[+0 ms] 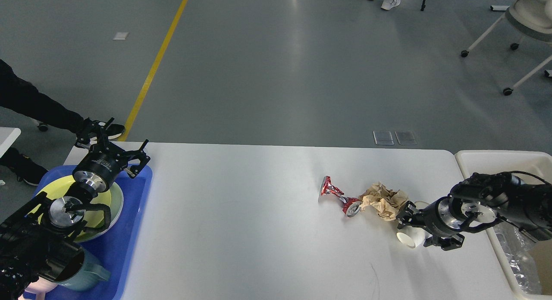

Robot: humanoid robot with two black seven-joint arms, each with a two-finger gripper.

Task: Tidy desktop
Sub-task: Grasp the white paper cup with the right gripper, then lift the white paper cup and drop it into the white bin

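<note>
Desktop (241, 214) filled the lower middle of the head view, a wide white top with rounded corners, its far edge running against grey floor. Most of its surface lay bare. Right of centre sat a small cluster of litter: a crushed red can (338, 196) lying on its side, a wad of crumpled brown paper (385, 201) touching the can's nearer end, and a white paper cup (409, 238) tipped over just in front of the paper, its mouth facing left.

Right gripper (413, 232) reached in from the right edge and sat at the cup; its dark fingers flanked the cup's body, but whether they were pressing it or only standing beside it I cannot tell. Beyond that arm, off the table's right end, stood a cream bin (474, 158) with clear crinkled plastic inside.

At the table's left end lay a blue tray (133, 231) carrying a yellow-green plate (113, 201) and, nearer the camera, a teal pitcher (88, 277). Left gripper (115, 145) hung above the tray's far corner, its fingers spread apart with nothing between them.

On the floor behind ran a yellow line (155, 65), and a white wheeled chair (517, 28) stood at the upper right.
</note>
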